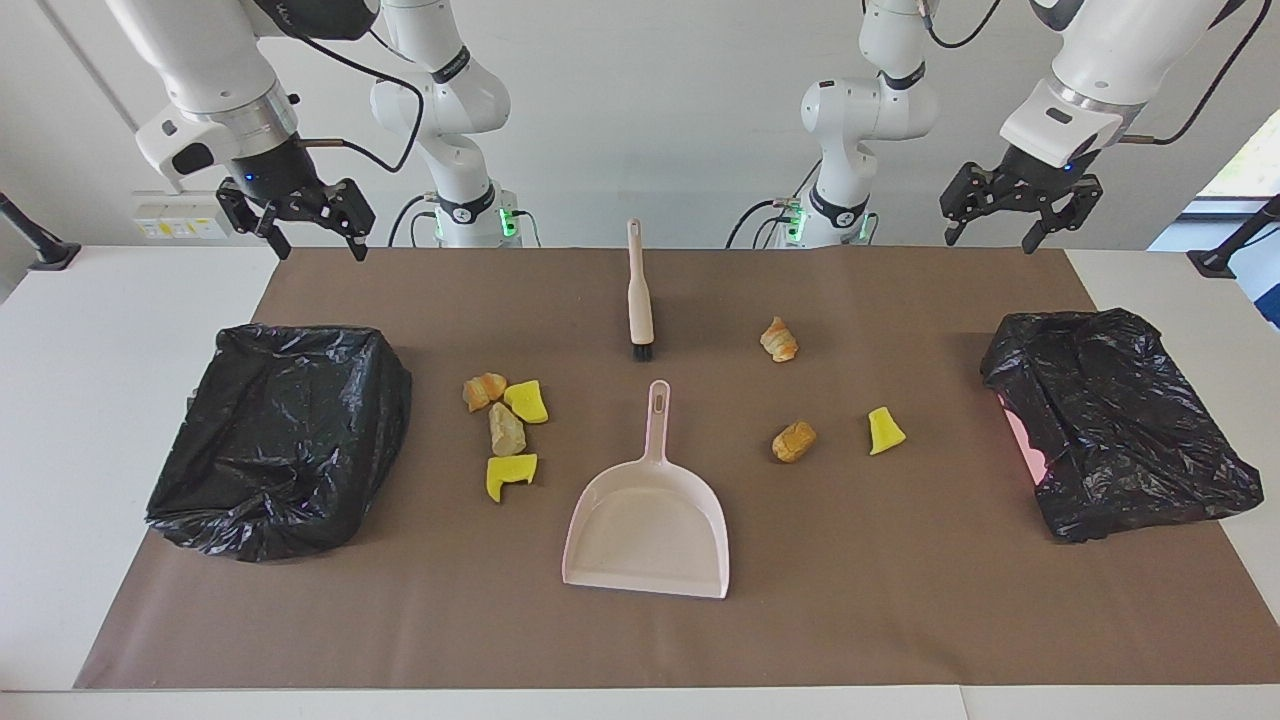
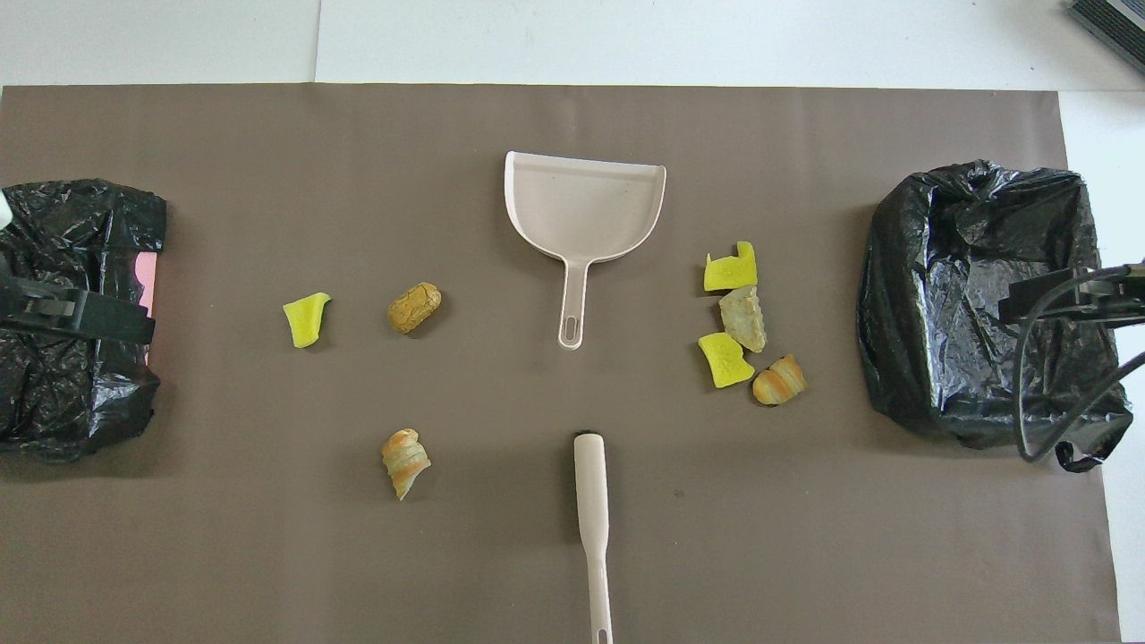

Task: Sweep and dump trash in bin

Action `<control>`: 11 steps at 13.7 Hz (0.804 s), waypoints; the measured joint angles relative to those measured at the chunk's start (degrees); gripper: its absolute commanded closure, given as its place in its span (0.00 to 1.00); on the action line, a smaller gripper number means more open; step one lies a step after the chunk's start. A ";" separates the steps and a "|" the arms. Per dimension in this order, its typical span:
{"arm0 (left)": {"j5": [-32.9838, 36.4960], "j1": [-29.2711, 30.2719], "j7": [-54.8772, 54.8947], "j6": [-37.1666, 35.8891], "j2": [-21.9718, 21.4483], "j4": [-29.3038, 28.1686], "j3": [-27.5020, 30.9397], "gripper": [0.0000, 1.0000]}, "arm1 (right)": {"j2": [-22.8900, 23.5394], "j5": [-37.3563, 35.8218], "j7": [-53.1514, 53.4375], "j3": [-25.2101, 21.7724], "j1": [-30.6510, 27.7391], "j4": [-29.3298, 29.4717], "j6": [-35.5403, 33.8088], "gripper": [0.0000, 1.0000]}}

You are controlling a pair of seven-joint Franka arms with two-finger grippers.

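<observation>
You have a beige dustpan [image 2: 583, 201] at upper centre of the frame on the brown mat [image 2: 537, 555], handle pointing down. Below it, at bottom centre, lies the brush [image 2: 592, 510], its handle running off the lower edge. 7 pieces of trash show: 4 clustered [image 2: 741, 326] at centre right, 3 scattered at centre left [image 2: 358, 313]. A black-lined bin [image 2: 966, 286] sits at the right edge, another black bag [image 2: 72, 394] at the left edge.

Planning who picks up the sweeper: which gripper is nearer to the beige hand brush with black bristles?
Neither clearly. The beige hand brush lies mid-table. The left gripper hangs raised at the left arm's end, and the right gripper at the right arm's end.
</observation>
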 measured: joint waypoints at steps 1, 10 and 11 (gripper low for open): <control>0.00 0.00 0.00 0.01 0.00 0.00 0.00 0.00 | -0.01 0.00 0.00 0.09 0.11 -0.01 0.00 0.00; 0.00 0.00 0.00 0.11 0.00 0.00 0.00 0.00 | -0.09 0.00 0.00 0.18 0.19 -0.54 0.00 0.00; 0.00 0.00 0.00 0.12 0.00 0.00 0.00 0.00 | -0.12 0.00 0.00 0.18 0.19 -0.60 0.00 0.00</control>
